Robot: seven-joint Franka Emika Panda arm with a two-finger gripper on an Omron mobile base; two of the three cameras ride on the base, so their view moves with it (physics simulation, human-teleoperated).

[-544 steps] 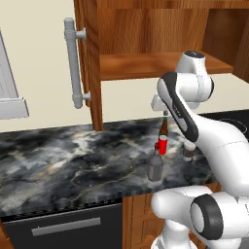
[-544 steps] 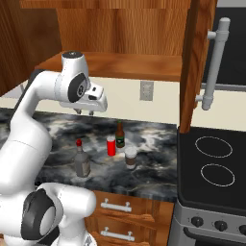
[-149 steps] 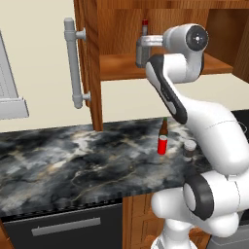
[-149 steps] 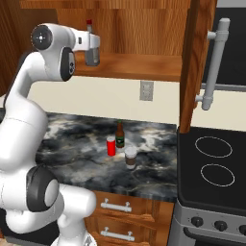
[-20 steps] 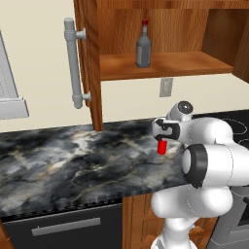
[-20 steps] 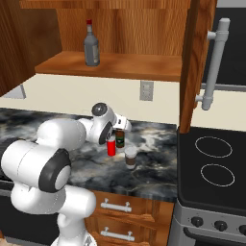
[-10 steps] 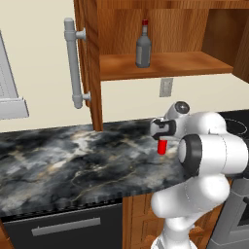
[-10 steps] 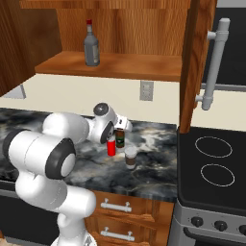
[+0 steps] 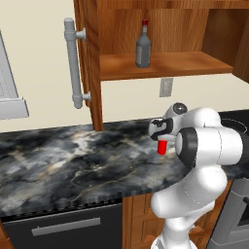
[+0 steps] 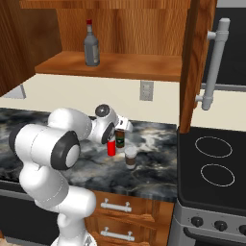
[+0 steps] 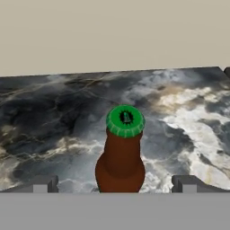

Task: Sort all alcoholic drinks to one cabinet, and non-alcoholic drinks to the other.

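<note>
From the left base view, the end effector (image 9: 156, 127) is hanging low over the counter (image 9: 73, 160), just above the red can (image 9: 162, 146). The grey bottle (image 9: 143, 48) is sitting high above it on the cabinet (image 9: 160, 65) shelf.

From the right base view, the beer bottle (image 10: 119, 139) is standing upright right under the end effector (image 10: 123, 125), with the cup (image 10: 130, 157) nearby.

From the hand view, the fingers (image 11: 42, 183) are spread wide, one on each side of the beer bottle (image 11: 121, 152), holding nothing.

The arm folds low and forward; its gripper (image 11: 115, 183) stands wide apart, apparently holding nothing.
</note>
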